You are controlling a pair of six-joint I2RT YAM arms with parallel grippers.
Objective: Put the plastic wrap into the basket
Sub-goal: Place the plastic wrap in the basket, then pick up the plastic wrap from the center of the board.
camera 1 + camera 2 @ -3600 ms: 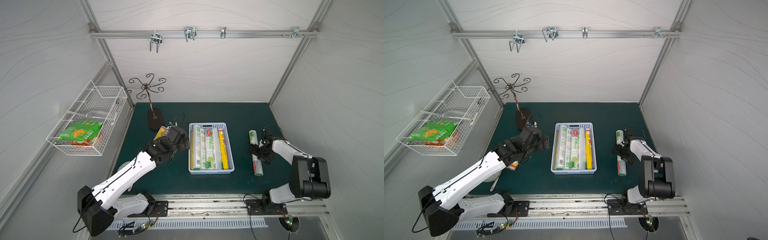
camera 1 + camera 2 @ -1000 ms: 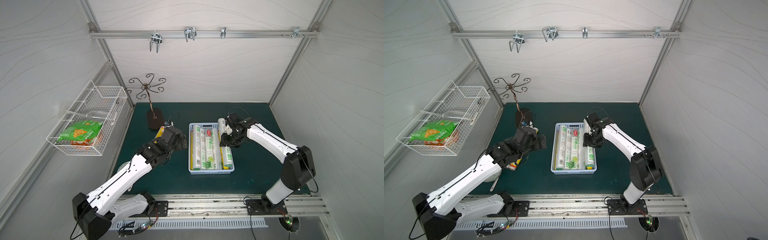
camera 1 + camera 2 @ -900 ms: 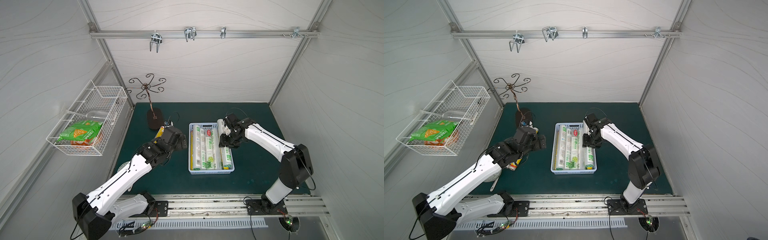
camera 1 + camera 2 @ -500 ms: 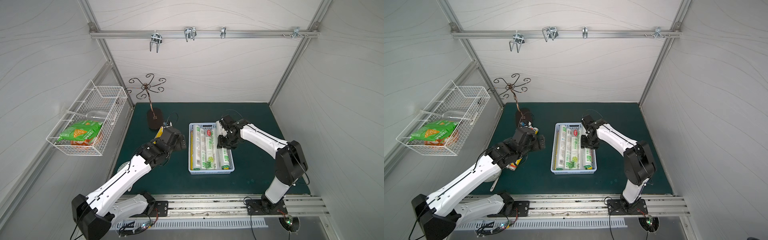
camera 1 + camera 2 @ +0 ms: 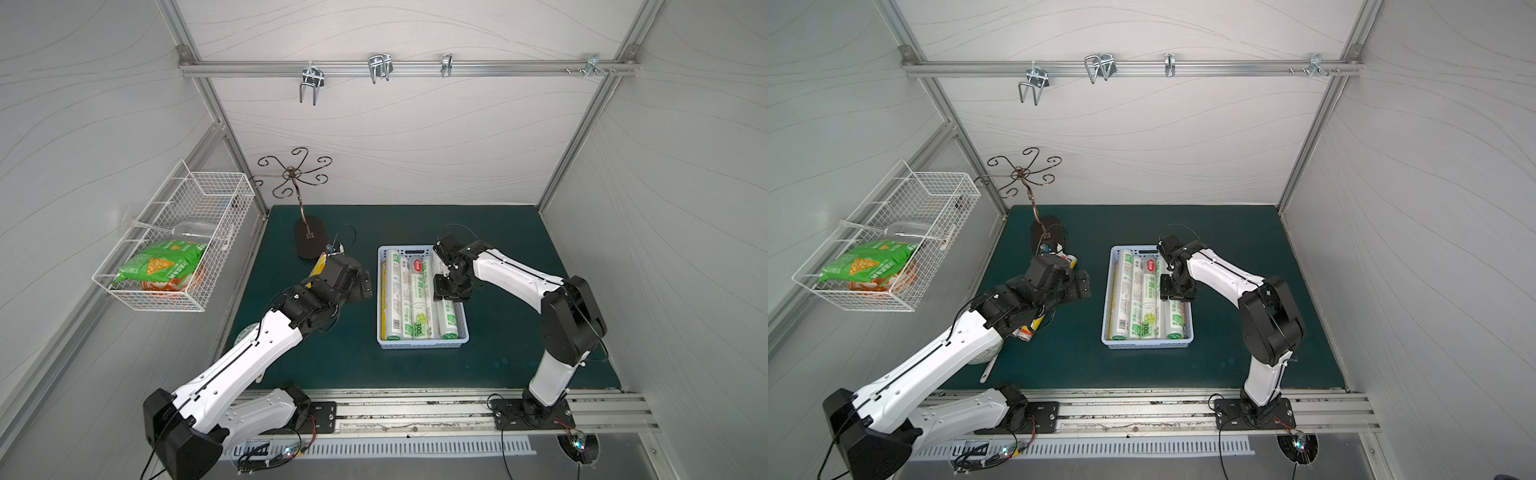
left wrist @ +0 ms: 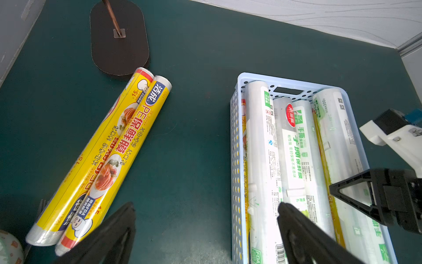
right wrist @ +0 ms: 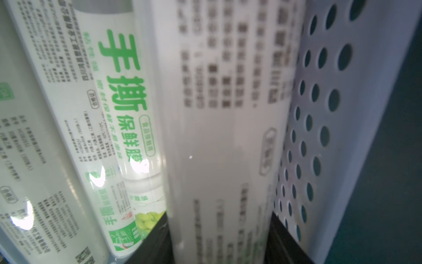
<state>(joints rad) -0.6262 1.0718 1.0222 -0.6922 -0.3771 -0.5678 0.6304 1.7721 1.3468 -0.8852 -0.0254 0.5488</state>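
The right gripper has carried a white, green-printed plastic wrap roll off the dark green table into the pale-blue perforated plastic basket, still pinching it beside the wall, while the wide-spread left gripper hovers near two yellow-labelled rolls still outside.

Right gripper carried white roll off green mat into basket, rightmost side; apparently still gripped.

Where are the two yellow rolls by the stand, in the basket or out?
Out. The yellow rolls lie on the mat beside the basket.
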